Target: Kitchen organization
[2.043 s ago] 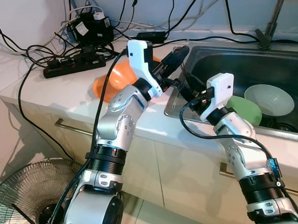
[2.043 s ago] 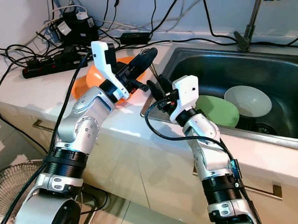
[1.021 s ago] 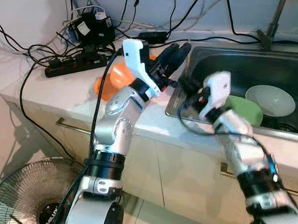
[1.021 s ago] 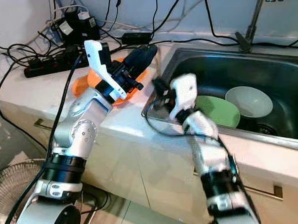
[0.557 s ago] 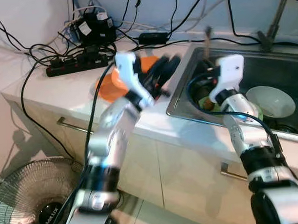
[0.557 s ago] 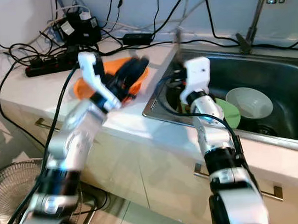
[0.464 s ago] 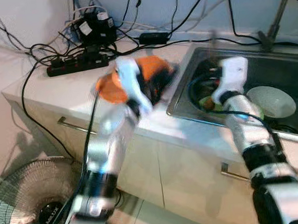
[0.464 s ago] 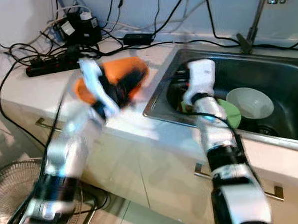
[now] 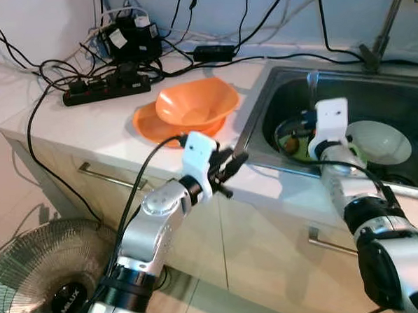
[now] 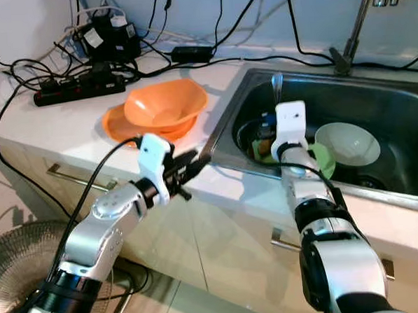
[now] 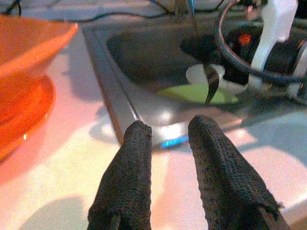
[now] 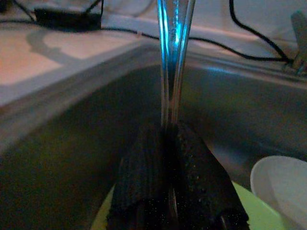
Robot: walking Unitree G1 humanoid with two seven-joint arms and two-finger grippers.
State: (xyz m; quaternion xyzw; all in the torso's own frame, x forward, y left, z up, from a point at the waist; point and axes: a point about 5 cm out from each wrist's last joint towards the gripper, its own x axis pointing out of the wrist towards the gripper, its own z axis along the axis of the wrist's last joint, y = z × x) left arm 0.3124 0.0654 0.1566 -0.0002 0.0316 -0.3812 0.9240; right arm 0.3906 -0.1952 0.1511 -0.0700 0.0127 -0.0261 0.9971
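My right gripper (image 9: 308, 117) is inside the steel sink (image 9: 253, 122), shut on a thin metal utensil (image 10: 277, 88) that stands upright from its fingers (image 12: 144, 158). Under it lies a green plate (image 10: 323, 159), and beside that a white bowl (image 9: 383, 137). On the counter to the left, an orange bowl (image 9: 195, 101) sits on an orange plate (image 9: 148, 124). My left gripper (image 9: 236, 160) hovers low over the counter's front edge near the sink's corner. Its fingers (image 11: 136, 143) stand slightly apart with nothing between them.
A black power strip (image 9: 107, 89) and a tangle of cables lie at the back left of the counter. The faucet (image 9: 381, 35) rises behind the sink. A floor fan (image 9: 33, 278) stands below left, beside the cabinet front with its bar handle (image 9: 105, 176).
My left arm has dropped from above the orange bowl to the counter's front edge. My right gripper has moved from the sink's corner into the basin, with the utensil upright in it.
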